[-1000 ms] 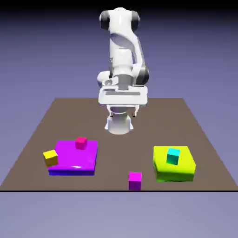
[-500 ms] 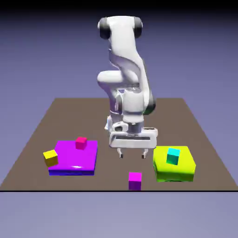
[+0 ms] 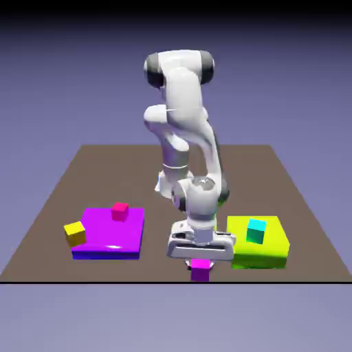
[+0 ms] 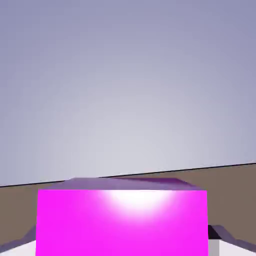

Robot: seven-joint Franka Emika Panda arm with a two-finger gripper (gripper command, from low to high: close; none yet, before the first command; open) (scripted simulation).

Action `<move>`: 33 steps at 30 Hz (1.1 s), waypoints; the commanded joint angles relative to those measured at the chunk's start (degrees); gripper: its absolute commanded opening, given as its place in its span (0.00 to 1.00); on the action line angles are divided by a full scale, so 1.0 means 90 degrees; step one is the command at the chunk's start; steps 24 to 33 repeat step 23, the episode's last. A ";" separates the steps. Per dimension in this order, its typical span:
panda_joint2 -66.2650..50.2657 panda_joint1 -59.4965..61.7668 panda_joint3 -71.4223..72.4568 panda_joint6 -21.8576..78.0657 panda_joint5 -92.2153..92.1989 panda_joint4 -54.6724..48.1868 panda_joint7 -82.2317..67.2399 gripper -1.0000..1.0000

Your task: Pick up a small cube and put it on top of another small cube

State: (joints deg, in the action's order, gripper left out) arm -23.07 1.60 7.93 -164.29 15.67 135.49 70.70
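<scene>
The small magenta-purple cube [image 3: 200, 271] sits on the brown table near its front edge. My gripper [image 3: 200, 264] has come down over the cube, with one finger on each side, and has closed on it. In the hand view the cube [image 4: 122, 220] fills the lower part of the picture. Only slivers of the grey fingertips [image 4: 216, 240] show at its bottom corners. Other small cubes are a cyan cube [image 3: 256, 231], a crimson cube [image 3: 120, 210] and a yellow cube [image 3: 75, 233].
The cyan cube rests on a flat yellow-green block [image 3: 269, 253] at the exterior view's right. The crimson cube lies on a large magenta slab [image 3: 110, 234] at the left, and the yellow cube sits at its corner. The table's front edge [image 3: 103, 281] runs just below the purple cube.
The arm has swung forward from above the table's middle and dropped its hand down over the small purple cube. None of the cubes has moved.
</scene>
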 commanded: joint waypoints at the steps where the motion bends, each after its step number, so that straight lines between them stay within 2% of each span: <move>1: 0.0231 0.0094 0.0115 0.0162 -0.0087 0.0076 -0.0074 0.00; 3: 0.0636 0.0343 0.0148 0.0490 -0.0277 0.0156 -0.0192 0.00; 14: 0.2027 0.2441 -0.2263 0.2342 -0.1525 -0.0347 -0.0495 0.00; 20: 0.1026 0.2597 -0.2110 0.1301 -0.1836 -0.0292 -0.0705 0.00; 21: 0.1026 0.2597 -0.2110 0.1301 -0.1836 -0.0292 -0.0705 1.00; 33: 0.1256 0.2561 -0.2146 0.1540 -0.1764 -0.0305 -0.0657 1.00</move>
